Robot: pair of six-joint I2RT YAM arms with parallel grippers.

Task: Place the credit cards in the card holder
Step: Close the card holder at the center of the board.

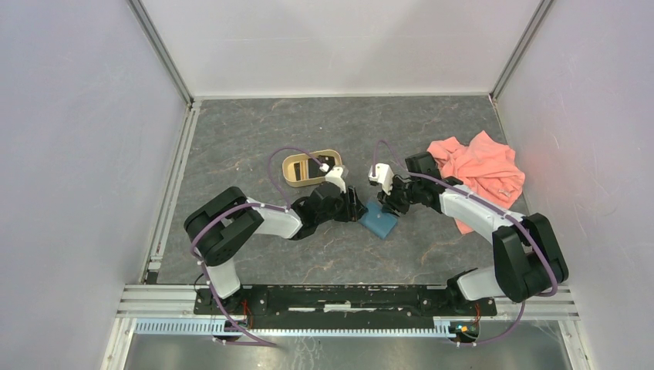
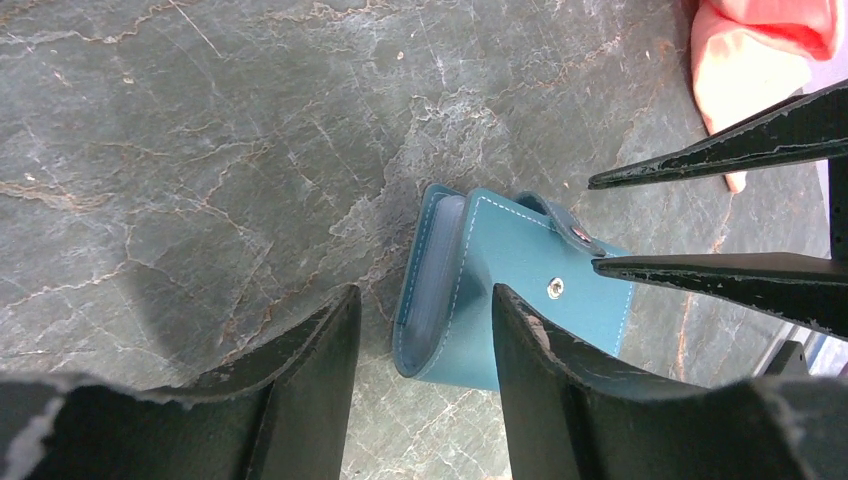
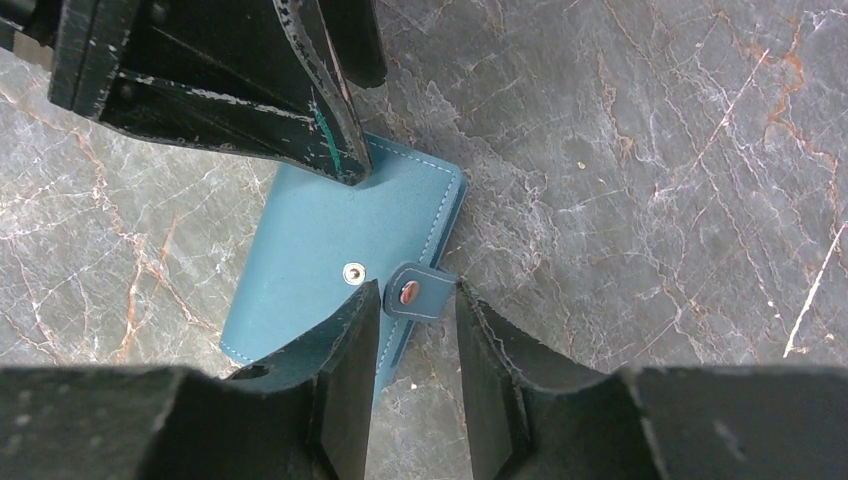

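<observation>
**Holder folded shut, no card in yet**

Early going here. The card holder (image 1: 379,221) lies flat on the table (image 1: 254,139), a little right of and below the centre of the overhead view, with both arms crowded over it. It is folded closed, but the strap (image 3: 415,293) is off its stud (image 3: 352,272), so the catch looks undone.

The right gripper (image 3: 415,300) comes in from the bottom of its own wrist view. Its jaws are parted, one on either side of the strap, and no clamp shows.

In its wrist view, the left gripper (image 2: 425,320) is also spread, with the holder's folded edge lying between its fingers. It is grasping nothing. Pale inner pockets peek out at that edge.

And the credit cards? None can be picked out for sure. Something dark sits in the tan tray (image 1: 310,167), up and left of the holder in the overhead view, but it is too small to call. The pink cloth (image 1: 482,173), at the right of that view, plays no part.

By the look of it, nearly everything is left: open the holder, fetch each card and slide it into a pocket.
</observation>
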